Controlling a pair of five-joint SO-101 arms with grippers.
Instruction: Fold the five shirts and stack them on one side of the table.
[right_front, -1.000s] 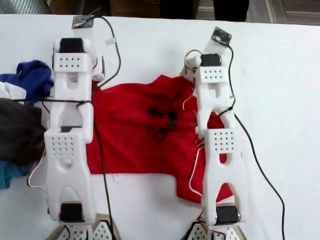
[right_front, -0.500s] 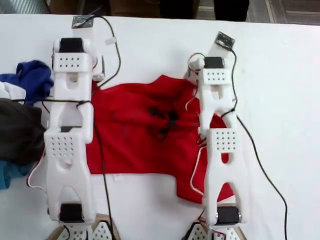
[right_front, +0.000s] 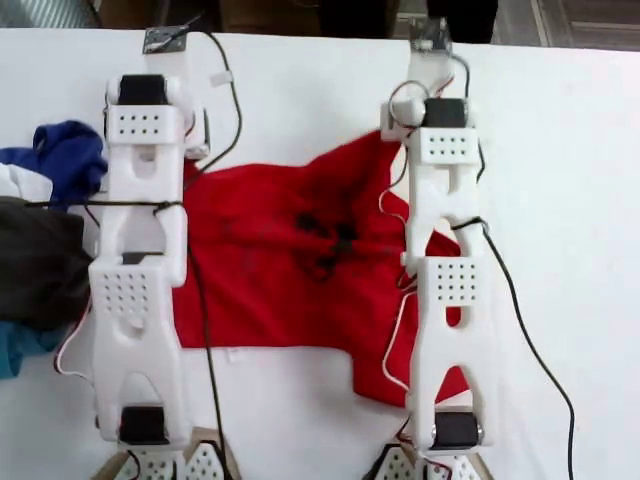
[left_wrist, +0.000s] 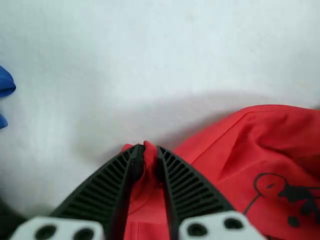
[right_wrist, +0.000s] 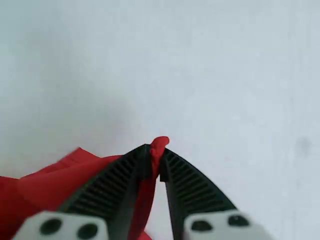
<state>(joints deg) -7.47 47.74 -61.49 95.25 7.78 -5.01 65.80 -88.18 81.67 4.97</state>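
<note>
A red shirt (right_front: 290, 260) with a black print lies spread between the two arms in the high view. My left gripper (left_wrist: 146, 156) is shut on a pinch of the red shirt (left_wrist: 260, 150) at its left far corner. My right gripper (right_wrist: 155, 155) is shut on a fold of the red shirt (right_wrist: 55, 180) at the right far corner, lifted off the white table (right_wrist: 225, 75). In the high view both gripper tips sit hidden under the arms' white bodies, the left arm (right_front: 140, 200) and the right arm (right_front: 445, 230).
A heap of other shirts lies at the table's left edge: a blue one (right_front: 65, 155), a dark grey one (right_front: 35, 265), and a teal bit (right_front: 15, 345). Black cables (right_front: 520, 320) run along the arms. White table (right_front: 580, 200) stretches to the right.
The right arm has moved toward the far edge and slightly right, pulling the shirt's right far corner up and out. The left arm has stayed put.
</note>
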